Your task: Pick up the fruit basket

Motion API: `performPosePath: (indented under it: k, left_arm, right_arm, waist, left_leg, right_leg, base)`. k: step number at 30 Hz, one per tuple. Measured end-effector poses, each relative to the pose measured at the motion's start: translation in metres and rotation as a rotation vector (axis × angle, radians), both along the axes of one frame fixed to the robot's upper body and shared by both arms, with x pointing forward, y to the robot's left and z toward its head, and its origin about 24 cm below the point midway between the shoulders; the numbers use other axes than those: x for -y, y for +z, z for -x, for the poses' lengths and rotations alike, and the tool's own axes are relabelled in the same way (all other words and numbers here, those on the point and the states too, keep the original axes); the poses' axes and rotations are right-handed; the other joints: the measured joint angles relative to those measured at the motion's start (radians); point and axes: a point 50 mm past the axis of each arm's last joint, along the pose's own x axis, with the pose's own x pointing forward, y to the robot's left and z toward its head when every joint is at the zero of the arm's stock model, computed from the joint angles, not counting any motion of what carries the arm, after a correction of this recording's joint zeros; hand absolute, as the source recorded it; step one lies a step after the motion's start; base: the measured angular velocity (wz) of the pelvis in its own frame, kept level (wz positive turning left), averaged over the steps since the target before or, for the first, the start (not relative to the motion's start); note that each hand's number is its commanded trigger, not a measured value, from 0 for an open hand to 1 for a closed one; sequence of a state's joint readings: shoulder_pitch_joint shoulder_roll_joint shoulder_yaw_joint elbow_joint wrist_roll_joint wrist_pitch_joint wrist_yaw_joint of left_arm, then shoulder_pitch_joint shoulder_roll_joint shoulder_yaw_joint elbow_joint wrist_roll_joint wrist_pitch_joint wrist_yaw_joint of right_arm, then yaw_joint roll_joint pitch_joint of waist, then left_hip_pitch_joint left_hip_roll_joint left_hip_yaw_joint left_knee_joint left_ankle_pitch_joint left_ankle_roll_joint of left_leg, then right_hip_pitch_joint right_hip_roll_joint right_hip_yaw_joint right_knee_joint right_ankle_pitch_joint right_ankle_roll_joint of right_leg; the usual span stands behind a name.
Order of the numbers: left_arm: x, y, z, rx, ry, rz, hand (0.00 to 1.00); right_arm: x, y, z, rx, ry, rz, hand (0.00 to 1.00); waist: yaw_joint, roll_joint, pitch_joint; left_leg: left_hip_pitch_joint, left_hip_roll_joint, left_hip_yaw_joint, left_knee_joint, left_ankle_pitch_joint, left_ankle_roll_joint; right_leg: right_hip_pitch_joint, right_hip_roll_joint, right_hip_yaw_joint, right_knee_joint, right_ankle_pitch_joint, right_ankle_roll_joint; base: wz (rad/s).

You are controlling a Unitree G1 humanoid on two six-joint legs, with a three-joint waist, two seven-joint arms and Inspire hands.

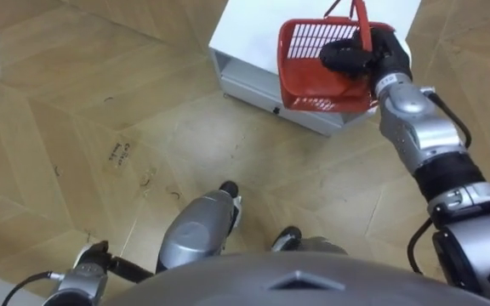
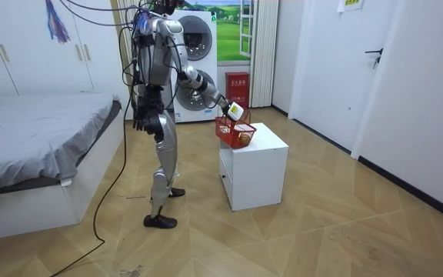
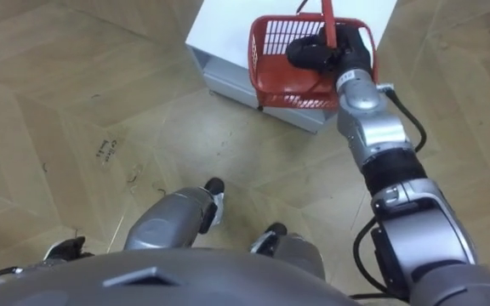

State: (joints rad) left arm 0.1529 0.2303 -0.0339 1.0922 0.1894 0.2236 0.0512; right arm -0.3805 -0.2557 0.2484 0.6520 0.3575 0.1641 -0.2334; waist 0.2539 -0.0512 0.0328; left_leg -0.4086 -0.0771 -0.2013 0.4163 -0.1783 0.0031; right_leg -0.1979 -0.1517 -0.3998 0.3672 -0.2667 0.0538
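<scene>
**Right hand at the basket on the cabinet**
You stood near the white cabinet [image 1: 245, 38] with your right arm stretched out to it. The red basket [image 1: 309, 49] was at the cabinet's near edge. Your right hand [image 1: 353, 56] lay across the basket's rim, under the upright handle [image 1: 361, 15]. It had a grip on the basket. Your left hand [image 2: 139, 121] hung at your side, well away from the cabinet, and it was open.

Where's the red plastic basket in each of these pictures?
Left eye view: red plastic mesh basket at top, right of centre, at the white box-shaped cabinet's near corner.
Right eye view: top, just right of centre.
Room view: middle, at the cabinet's top edge.
Shared landmark: the white cabinet.
</scene>
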Motion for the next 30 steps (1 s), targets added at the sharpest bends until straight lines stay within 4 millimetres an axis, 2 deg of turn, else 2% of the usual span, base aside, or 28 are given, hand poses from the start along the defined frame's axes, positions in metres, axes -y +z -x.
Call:
performPosePath:
  k: [6, 13, 17, 23, 27, 29, 30]
  left_arm:
    - [-0.001, -0.001, 0.002, -0.013, 0.002, -0.001, 0.0]
    - [-0.002, 0.0, 0.0, -0.009, 0.001, -0.003, 0.0]
    - [-0.002, 0.0, -0.006, 0.0, -0.001, -0.011, 0.0]
    - [-0.002, 0.0, -0.008, -0.002, -0.012, -0.009, 0.0]
    - [-0.001, -0.001, -0.007, -0.012, -0.029, -0.007, 0.0]
    - [-0.001, -0.001, -0.006, -0.015, -0.033, -0.006, 0.0]
    - [-0.001, -0.001, -0.006, -0.02, -0.044, -0.006, 0.0]
  right_arm:
    - [0.011, 0.008, -0.013, 0.007, -0.081, -0.022, 1.0]
    - [0.02, 0.012, -0.014, 0.022, -0.145, -0.01, 1.0]
    - [0.031, 0.023, -0.019, 0.05, -0.186, 0.013, 1.0]
    - [0.041, 0.038, -0.03, 0.082, -0.228, 0.024, 1.0]
    - [0.047, 0.04, -0.031, 0.082, -0.239, 0.035, 1.0]
    - [0.052, 0.038, -0.03, 0.066, -0.246, 0.032, 1.0]
    - [0.053, 0.037, -0.029, 0.057, -0.246, 0.028, 0.74]
  waist:
    - [0.002, 0.001, -0.0001]
    - [0.001, 0.001, -0.0007]
    - [0.002, 0.005, -0.0009]
    - [0.003, 0.008, 0.0016]
    - [0.0, 0.009, 0.0026]
    - [-0.001, 0.006, 0.004]
    - [-0.001, 0.007, 0.0036]
  left_leg:
    - [-0.012, -0.006, 0.001, 0.012, 0.002, 0.004]
    - [-0.016, -0.005, 0.001, 0.016, 0.002, 0.004]
    - [-0.026, -0.006, 0.002, 0.028, 0.002, 0.004]
    - [-0.044, -0.007, 0.006, 0.051, 0.002, 0.004]
    - [-0.066, -0.018, 0.008, 0.067, 0.002, 0.005]
    - [-0.078, -0.023, 0.011, 0.076, 0.003, 0.006]
    - [-0.083, -0.024, 0.013, 0.083, 0.003, 0.006]
  right_leg:
    - [-0.01, -0.006, 0.001, 0.012, 0.0, 0.0]
    - [-0.015, -0.006, 0.001, 0.014, 0.0, 0.0]
    - [-0.033, -0.01, 0.011, 0.042, -0.002, 0.003]
    - [-0.064, -0.029, 0.009, 0.099, -0.017, 0.006]
    - [-0.084, -0.038, 0.007, 0.126, -0.031, 0.001]
    - [-0.105, -0.054, 0.012, 0.163, -0.049, 0.001]
    - [-0.111, -0.058, 0.014, 0.174, -0.053, 0.001]
  base:
    - [0.0]
    - [0.0]
    - [0.0]
    - [0.0]
    - [0.03]
    - [0.04]
    - [0.0]
